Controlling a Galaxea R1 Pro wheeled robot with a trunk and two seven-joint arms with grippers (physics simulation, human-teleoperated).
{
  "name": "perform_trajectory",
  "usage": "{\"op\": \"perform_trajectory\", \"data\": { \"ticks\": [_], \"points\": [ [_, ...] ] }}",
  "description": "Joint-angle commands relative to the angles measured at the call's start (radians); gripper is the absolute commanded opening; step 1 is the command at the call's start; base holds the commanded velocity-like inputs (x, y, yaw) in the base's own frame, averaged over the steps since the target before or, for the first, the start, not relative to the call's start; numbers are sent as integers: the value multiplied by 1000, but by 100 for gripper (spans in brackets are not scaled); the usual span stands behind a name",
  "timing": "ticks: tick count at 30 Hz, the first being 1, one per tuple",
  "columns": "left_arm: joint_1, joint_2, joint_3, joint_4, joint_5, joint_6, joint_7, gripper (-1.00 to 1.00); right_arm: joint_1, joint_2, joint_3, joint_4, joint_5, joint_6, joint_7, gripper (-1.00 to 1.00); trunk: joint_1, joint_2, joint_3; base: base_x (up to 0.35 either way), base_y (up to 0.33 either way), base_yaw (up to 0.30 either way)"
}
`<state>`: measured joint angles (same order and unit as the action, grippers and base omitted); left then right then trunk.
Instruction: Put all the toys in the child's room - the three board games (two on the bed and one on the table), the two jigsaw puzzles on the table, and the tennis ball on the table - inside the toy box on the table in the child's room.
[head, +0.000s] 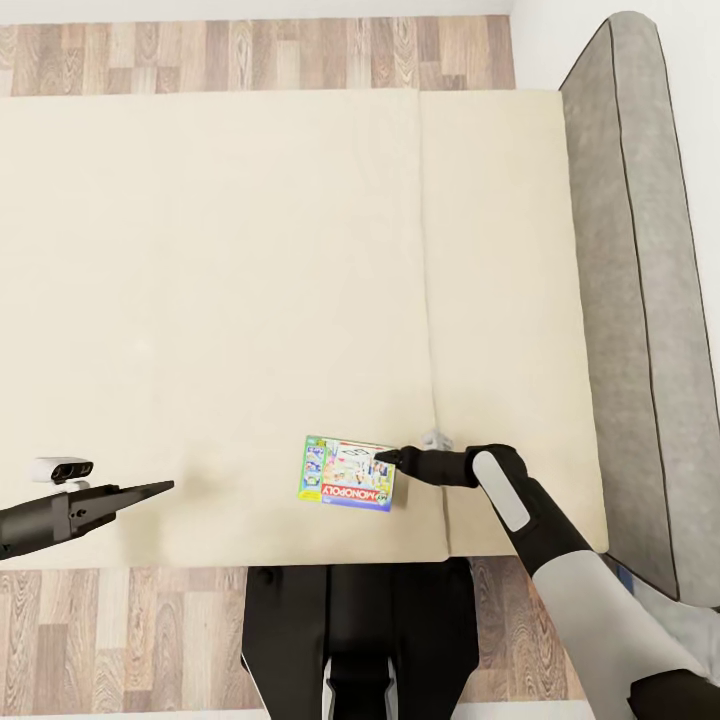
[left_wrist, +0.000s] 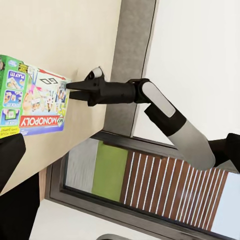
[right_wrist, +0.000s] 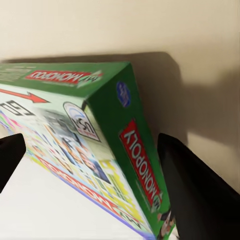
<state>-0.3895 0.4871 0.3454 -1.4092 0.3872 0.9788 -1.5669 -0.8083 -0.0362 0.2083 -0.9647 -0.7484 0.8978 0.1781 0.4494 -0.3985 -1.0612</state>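
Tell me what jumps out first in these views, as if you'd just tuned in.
The bright Monopoly box stands out, lying flat near the beige bed's front edge. The right hand is at its right side, fingers straddling a corner. The left hand hovers apart, to the left.

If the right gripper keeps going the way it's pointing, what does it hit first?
Most likely the Monopoly box: the right gripper points at its near edge, jaws open either side of that edge in the wrist view. Contact can't be confirmed.
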Motion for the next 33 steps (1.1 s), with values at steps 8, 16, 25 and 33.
{"op": "perform_trajectory", "data": {
  "ticks": [8,16,25,33],
  "points": [
    [0,0,0,0,-1,11,-4,100,-1,-3,-1,-2,15,9,9,100,1,-1,-1,0,0,0],
    [0,1,1,0,-1,12,-4,100,0,-2,-1,-3,16,22,9,100,1,-1,-1,0,0,0],
    [0,0,1,0,-1,12,-4,100,0,-2,-3,-3,17,30,9,100,1,-1,-1,0,0,0],
    [0,0,1,0,-1,12,-4,100,0,-2,-3,-3,17,30,9,100,1,-1,-1,0,0,0]
  ]
}}
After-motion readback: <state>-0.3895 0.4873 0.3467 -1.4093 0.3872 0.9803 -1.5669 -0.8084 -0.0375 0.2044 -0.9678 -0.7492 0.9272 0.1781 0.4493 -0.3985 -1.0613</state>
